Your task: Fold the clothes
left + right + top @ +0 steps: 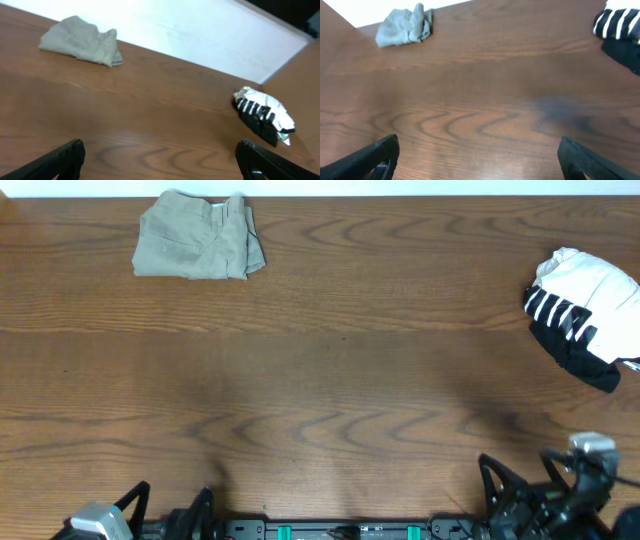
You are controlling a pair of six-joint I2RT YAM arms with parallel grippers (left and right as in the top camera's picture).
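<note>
Wooden table [330, 380]: khaki trousers [197, 248] folded compact, far-left edge; left fingers [60, 157], right fingers [372, 154] spread apart.

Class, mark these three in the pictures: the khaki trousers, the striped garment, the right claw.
khaki trousers [195, 248]: overhead view, middle of the bundle.
striped garment [572, 318]: overhead view, its black-and-white striped part.
right claw [477, 146]: right wrist view, midway between its fingertips.

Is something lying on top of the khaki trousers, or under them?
Nothing lies on top of the trousers; their upper side is bare cloth. They rest on the wooden table. Whether anything is hidden beneath them cannot be seen: the cloth covers it.
</note>
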